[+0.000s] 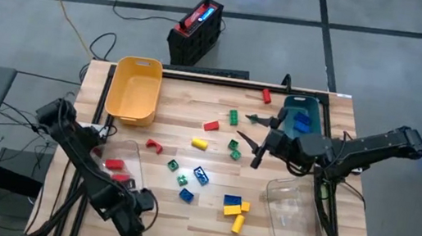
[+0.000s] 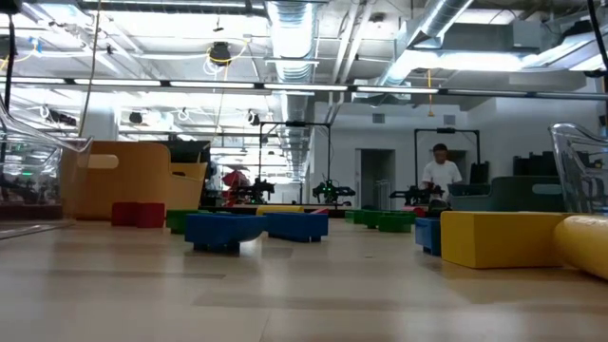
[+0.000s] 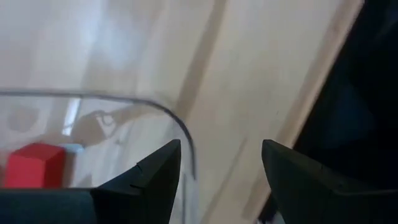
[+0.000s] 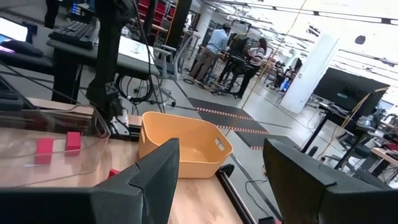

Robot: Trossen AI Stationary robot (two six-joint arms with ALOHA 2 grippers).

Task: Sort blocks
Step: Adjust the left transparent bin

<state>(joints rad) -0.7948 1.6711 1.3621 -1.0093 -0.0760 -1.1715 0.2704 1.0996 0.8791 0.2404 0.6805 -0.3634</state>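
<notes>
Loose blocks in red, yellow, green and blue lie flat across the middle of the wooden table. More yellow and blue ones lie toward the near edge. A clear bin at the left holds red blocks. My left gripper points down, open, above that bin's near right corner, with nothing between its fingers. My right gripper hangs level over the table's right half, open and empty, beside the teal bin.
A yellow bin stands at the far left. The teal bin holds blue blocks. A second clear bin stands near right. A red block lies by the far edge. A black crate sits on the floor beyond the table.
</notes>
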